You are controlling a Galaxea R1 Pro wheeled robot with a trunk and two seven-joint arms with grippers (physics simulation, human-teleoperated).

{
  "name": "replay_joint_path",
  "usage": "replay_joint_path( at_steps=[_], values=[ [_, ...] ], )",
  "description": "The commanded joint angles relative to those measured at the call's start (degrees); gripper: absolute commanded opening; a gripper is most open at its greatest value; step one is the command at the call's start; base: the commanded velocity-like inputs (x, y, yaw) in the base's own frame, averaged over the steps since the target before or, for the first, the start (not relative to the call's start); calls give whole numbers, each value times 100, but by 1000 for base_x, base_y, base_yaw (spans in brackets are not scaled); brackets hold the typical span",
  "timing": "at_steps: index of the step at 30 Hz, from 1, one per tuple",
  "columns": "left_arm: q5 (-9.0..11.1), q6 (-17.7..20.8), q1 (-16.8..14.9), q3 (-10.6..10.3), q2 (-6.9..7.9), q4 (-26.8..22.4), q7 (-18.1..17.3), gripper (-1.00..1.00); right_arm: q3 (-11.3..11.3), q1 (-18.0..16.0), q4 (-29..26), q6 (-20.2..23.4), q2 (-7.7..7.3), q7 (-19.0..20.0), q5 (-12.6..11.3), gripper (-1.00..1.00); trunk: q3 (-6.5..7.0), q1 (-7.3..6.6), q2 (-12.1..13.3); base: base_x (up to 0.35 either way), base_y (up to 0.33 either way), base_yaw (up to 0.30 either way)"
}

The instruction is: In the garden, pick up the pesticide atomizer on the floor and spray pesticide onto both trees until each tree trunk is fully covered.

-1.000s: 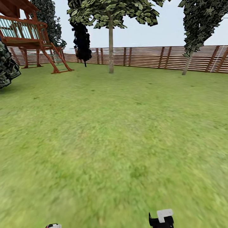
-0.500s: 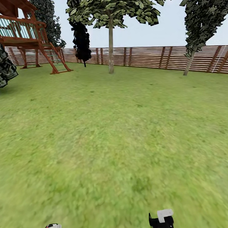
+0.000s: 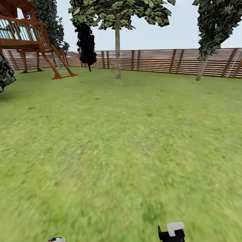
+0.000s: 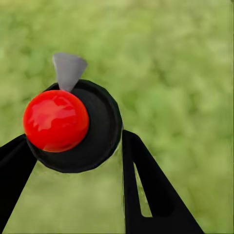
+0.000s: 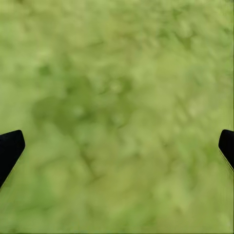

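A wide lawn of blurry green grass point(image 3: 111, 141) spreads out to a reddish-brown fence of horizontal wooden slats point(image 3: 154, 60) under a pale sky.

The pesticide atomizer, a black round-bodied bottle with a glossy red ball cap and a small grey cone nozzle point(image 4: 73, 124), sits between the two black fingers point(image 4: 146, 190) of the left pincer point(image 4: 73, 165), which is clenched around it: one finger presses each side of the black body. Below it lies only blurred grass. In the head view a small red-and-white tip of this arm point(image 3: 56, 239) peeks in at the bottom edge.

The right pincer point(image 5: 117, 146) hangs released above the lawn, its two dark fingertips point(image 5: 9, 148) spread far apart with bare grass between them. Its black-and-white housing point(image 3: 172, 232) shows low in the head view.

Far ahead of both pincers stands a tall tree with a straight bare grey-tan trunk point(image 3: 117, 50) and a leafy crown, just before the fence. A second, leaning trunk point(image 3: 202, 67) rises well off toward the right pincer's side. Toward the left pincer's side stands a red-brown wooden play tower with a ladder point(image 3: 30, 37), and near it a narrow dark cypress-like tree point(image 3: 86, 40).
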Motion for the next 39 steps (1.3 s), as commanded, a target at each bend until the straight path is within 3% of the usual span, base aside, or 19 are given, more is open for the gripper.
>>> replay_joint_path(
  at_steps=[1, 39],
  values=[
    [43, -18, -2, -17, 1, 5, -2, -100, 22, -3, 5, 9, 0, -60, 60, 100, -5, 3, -2, 339, 0, 0],
    [47, -18, -1, -17, 1, -3, -2, -100, 30, -3, 5, 6, 9, -60, 60, 100, -5, 3, -2, 339, 0, 0]
  ],
)
